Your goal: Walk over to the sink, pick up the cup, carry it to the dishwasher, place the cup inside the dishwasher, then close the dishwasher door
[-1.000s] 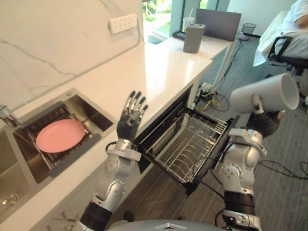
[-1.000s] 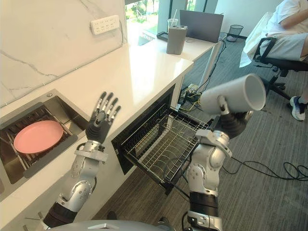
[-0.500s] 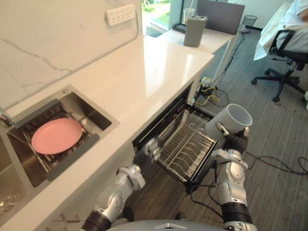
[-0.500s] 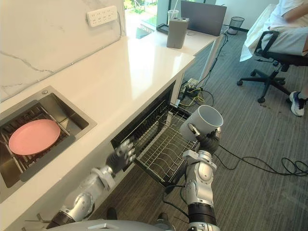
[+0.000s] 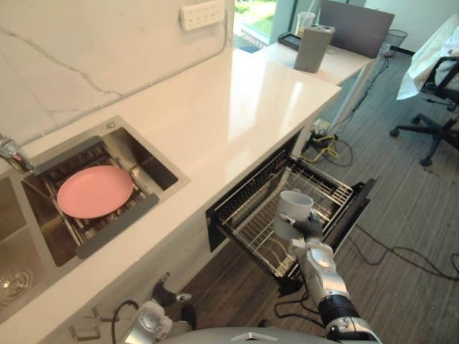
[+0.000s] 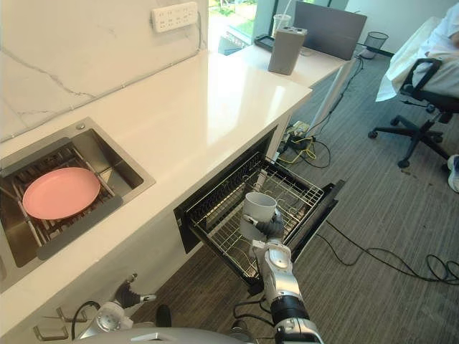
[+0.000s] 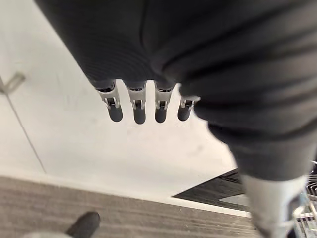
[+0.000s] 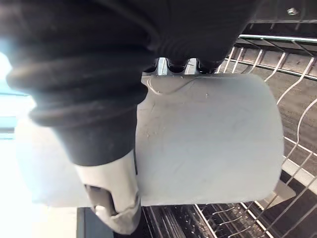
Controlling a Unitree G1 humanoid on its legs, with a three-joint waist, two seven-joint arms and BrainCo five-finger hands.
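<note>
A pink plate (image 5: 95, 191) lies flat on a dark rack (image 5: 84, 226) at the near left. The white worktop (image 5: 237, 107) runs far and right (a grey box (image 5: 314, 48) stands on the desk (image 5: 351, 68) beyond it). A white socket strip (image 5: 203, 13) sits on the marble wall (image 5: 86, 50). An office chair (image 6: 423, 107) stands far right.

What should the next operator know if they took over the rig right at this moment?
Right hand: shut on the cup, mouth up, over the pulled-out dishwasher rack. I cannot tell whether the cup touches the wires.
Left hand: open, holding nothing, low by the cabinet front.
Done: cup picked up and brought to the dishwasher.
Left: set the cup in the rack, let go, probably push the rack in, then close the door, which is open.
</note>
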